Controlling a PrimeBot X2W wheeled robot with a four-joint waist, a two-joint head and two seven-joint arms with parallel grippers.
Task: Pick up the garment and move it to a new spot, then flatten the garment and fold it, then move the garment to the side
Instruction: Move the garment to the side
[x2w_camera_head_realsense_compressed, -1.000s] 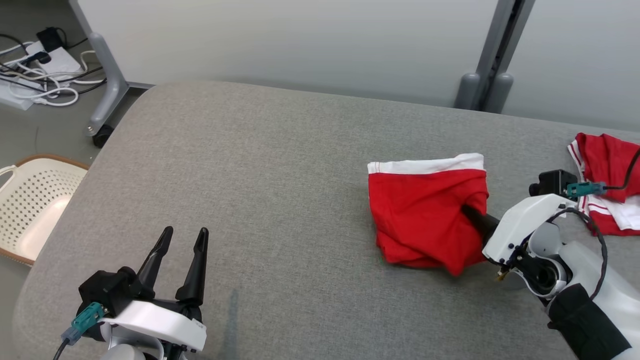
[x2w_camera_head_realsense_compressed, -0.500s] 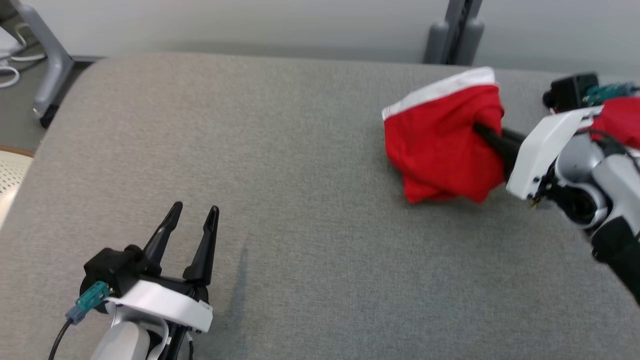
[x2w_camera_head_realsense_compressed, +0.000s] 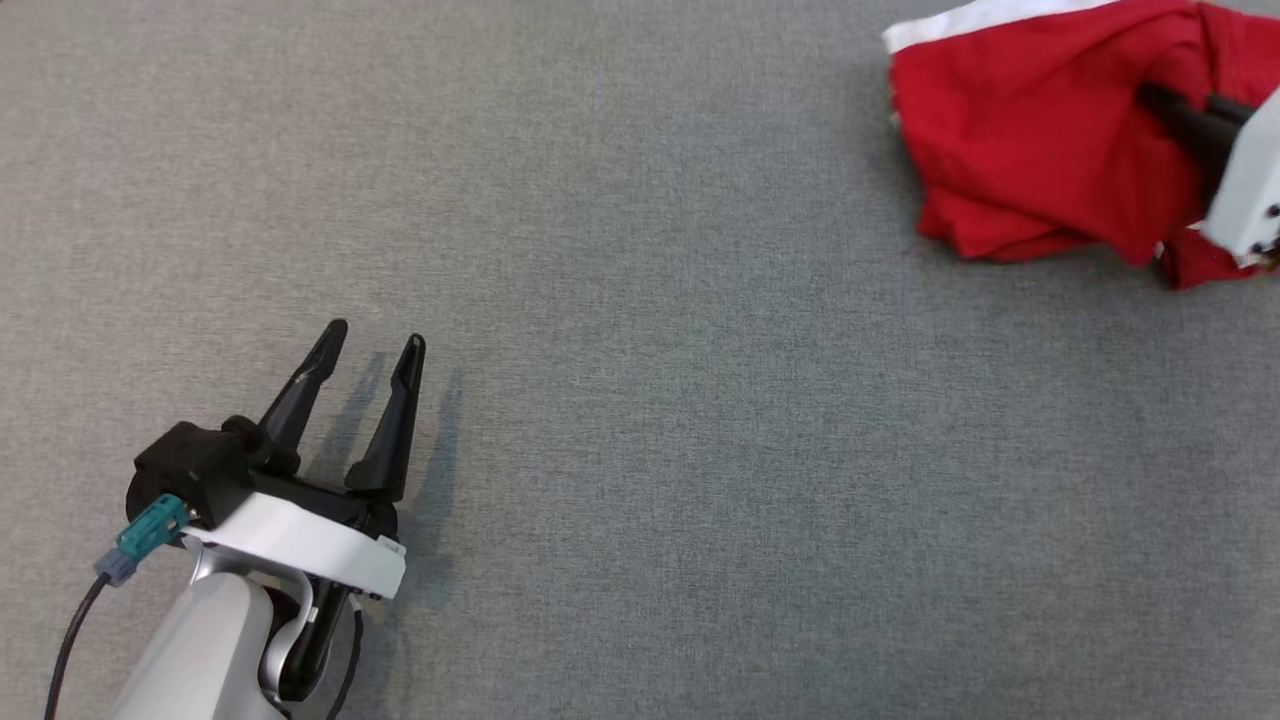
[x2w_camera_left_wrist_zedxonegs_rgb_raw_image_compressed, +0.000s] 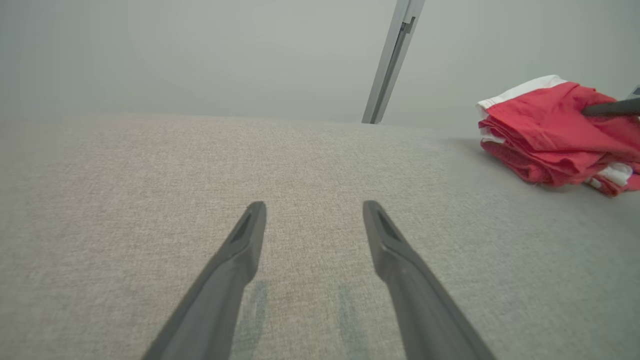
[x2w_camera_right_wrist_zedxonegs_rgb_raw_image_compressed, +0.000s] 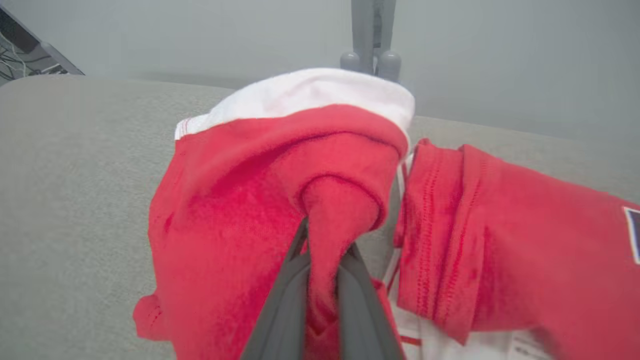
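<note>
The left gripper (x2w_camera_head_realsense_compressed: 375, 335) sits at about 8 o'clock in the head view. Its two dark fingers are spread wide with nothing between them, tips aimed toward 12 o'clock over the grey surface (x2w_camera_head_realsense_compressed: 700, 420), and their shadows fall just to the 3 o'clock side. In its own wrist view the left gripper (x2w_camera_left_wrist_zedxonegs_rgb_raw_image_compressed: 314, 205) shows the same wide gap, with only bare grey surface (x2w_camera_left_wrist_zedxonegs_rgb_raw_image_compressed: 150, 170) under and between the fingers. Behind is a pale wall with a slanted grey post (x2w_camera_left_wrist_zedxonegs_rgb_raw_image_compressed: 392, 60) at 1 o'clock. Well apart from that gripper, across a broad bare stretch, the garment (x2w_camera_head_realsense_compressed: 1020, 130) lies at 2 o'clock in the head view. It is red and bunched, with a white band along its 12 o'clock edge. The left wrist view has the garment (x2w_camera_left_wrist_zedxonegs_rgb_raw_image_compressed: 540, 130) at 2 o'clock too, a low heap whose lower folds rest on the surface. The right gripper (x2w_camera_head_realsense_compressed: 1150, 95) comes in from the 3 o'clock edge of the head view, its dark fingers sunk in the red cloth. In the right wrist view the right gripper (x2w_camera_right_wrist_zedxonegs_rgb_raw_image_compressed: 325, 245) is almost closed, pinching a gathered ridge of the garment (x2w_camera_right_wrist_zedxonegs_rgb_raw_image_compressed: 225, 210) that rises from 6 o'clock toward the centre. The white band arches at 12 o'clock, with the foot of the post (x2w_camera_right_wrist_zedxonegs_rgb_raw_image_compressed: 367, 40) behind it. At 3 o'clock a second red garment (x2w_camera_right_wrist_zedxonegs_rgb_raw_image_compressed: 500, 240) with white trim lies just beside the held one. Whether the two touch I cannot tell.
</note>
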